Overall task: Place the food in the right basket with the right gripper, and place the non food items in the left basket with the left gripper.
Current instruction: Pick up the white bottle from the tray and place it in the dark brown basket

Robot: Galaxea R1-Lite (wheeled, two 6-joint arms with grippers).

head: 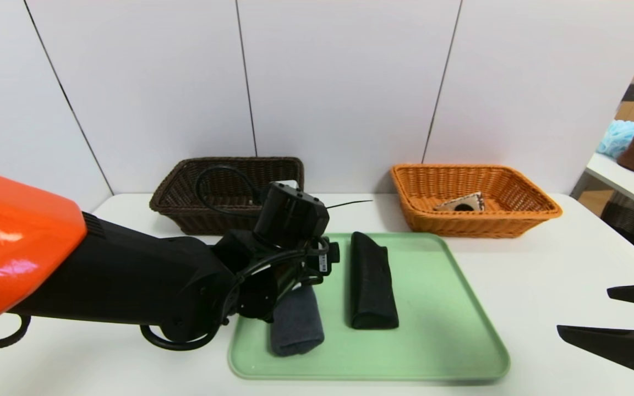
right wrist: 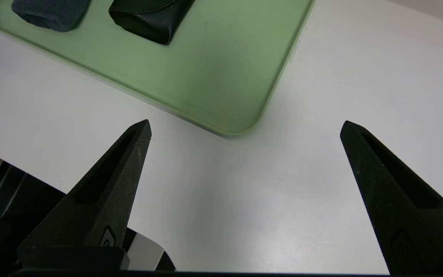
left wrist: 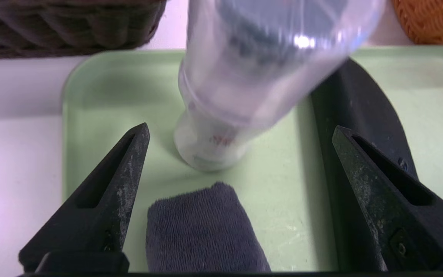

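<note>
Fingers spread wide: left gripper (left wrist: 240,132) above the green tray (head: 421,375)
Best centred on the clear cup (left wrist: 240,69) before closing gently.

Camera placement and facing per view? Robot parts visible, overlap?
Head: on the head, forward and down over the green tray and both baskets; shows the left arm over the tray, right jaws at the right edge.
Left wrist: on the left arm, facing the tray past the left gripper, open jaws in frame around no object visibly gripped.
Right wrist: on the right arm, facing table and tray corner past the right gripper, open jaws in frame.
Shared by all: tray, dark cloth, black case.
</note>
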